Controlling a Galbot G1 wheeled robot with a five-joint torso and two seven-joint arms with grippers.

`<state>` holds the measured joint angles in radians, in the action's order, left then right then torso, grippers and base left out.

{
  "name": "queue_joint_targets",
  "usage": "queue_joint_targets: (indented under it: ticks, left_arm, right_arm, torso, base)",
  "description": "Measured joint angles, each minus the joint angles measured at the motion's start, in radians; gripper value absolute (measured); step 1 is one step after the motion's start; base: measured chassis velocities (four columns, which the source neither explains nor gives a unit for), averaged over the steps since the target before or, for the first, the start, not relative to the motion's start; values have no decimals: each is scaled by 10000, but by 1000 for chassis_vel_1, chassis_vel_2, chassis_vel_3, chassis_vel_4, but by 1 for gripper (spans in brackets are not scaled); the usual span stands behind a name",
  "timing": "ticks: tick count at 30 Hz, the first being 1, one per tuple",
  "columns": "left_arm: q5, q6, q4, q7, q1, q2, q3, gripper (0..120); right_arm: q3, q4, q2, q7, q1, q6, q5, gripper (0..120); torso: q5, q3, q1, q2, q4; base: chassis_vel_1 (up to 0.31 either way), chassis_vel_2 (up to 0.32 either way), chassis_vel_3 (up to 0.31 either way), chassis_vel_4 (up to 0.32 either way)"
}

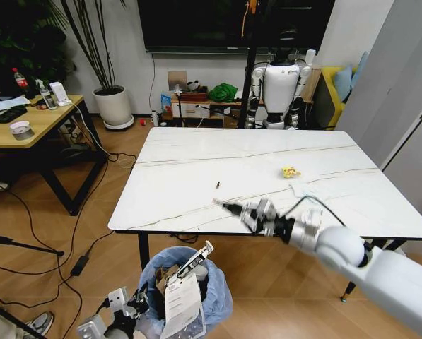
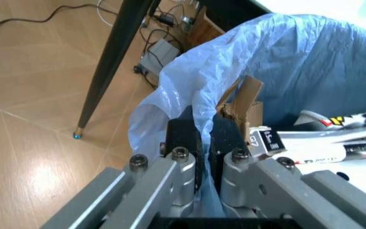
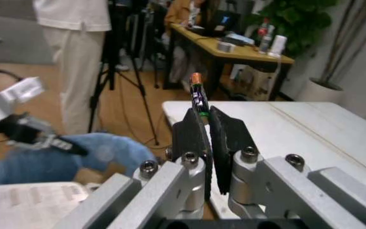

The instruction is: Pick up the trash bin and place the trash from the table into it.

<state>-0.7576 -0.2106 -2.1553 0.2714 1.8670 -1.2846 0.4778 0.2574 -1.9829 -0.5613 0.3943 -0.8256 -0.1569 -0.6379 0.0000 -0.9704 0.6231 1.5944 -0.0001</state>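
The bin [image 1: 186, 289] stands on the floor just below the near edge of the desk [image 1: 196, 176], holding a torn brown carton [image 2: 241, 102] and white papers [image 1: 181, 300]; the left tool [image 2: 199, 143] is clamped on its blue bag at the rim. The right tool [image 1: 228, 207] is over the desk's near edge, pinching a thin pen-like stick [image 3: 198, 98] with an orange tip. A yellow scrap [image 1: 290, 171] and clear plastic [image 1: 309, 189] lie on the desk, farther in than the right tool and well apart from the bin.

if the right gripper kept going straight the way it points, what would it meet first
Probably nothing on the table: the right gripper, shut on a small stick-like item, points leftward across the table toward its left edge. Beyond looks like open air above the floor, though depth is unclear.
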Motion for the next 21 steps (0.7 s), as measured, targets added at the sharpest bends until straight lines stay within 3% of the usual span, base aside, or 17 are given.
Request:
queue_joint_targets:
  ticks: [8, 16, 21]
  left_arm:
    - [27, 2, 21, 1, -110, -37, -39, 0]
    - [-40, -40, 125, 42, -266, -24, -119, 0]
    - [-42, -42, 126, 43, -210, -25, -130, 0]
  right_arm:
    - [625, -292, -499, 695, -566, -204, 1377, 0]
    - [1602, 353, -1401, 798, 264, -171, 1493, 0]
    - [1827, 775, -1587, 899, 462, -287, 1458, 0]
  torso:
    - [0, 0, 1, 0, -1]
    - [-1, -2, 3, -3, 2]
    - [-1, -2, 3, -3, 2]
  base:
    - [0, 0, 0, 0]
    - [0, 0, 0, 0]
    - [0, 0, 0, 0]
